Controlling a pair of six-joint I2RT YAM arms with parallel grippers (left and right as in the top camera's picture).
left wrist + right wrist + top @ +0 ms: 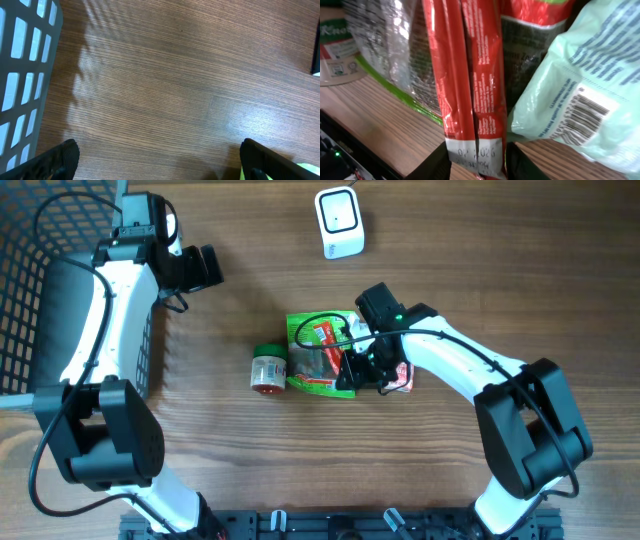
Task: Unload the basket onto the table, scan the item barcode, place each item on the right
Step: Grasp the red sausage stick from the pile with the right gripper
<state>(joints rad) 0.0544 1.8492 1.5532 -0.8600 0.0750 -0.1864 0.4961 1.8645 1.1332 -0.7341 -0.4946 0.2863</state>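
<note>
Red packet point(475, 75): lies in the pile at table centre, between green pouch point(315, 360) and pale packet point(580, 100), whose barcode faces the wrist camera. Right gripper point(479, 164) clamps the red packet's lower edge. Left gripper point(160, 162) is spread wide over the table point(175, 75), beside the basket point(25, 75). White scanner point(338, 222) sits well apart.
</note>
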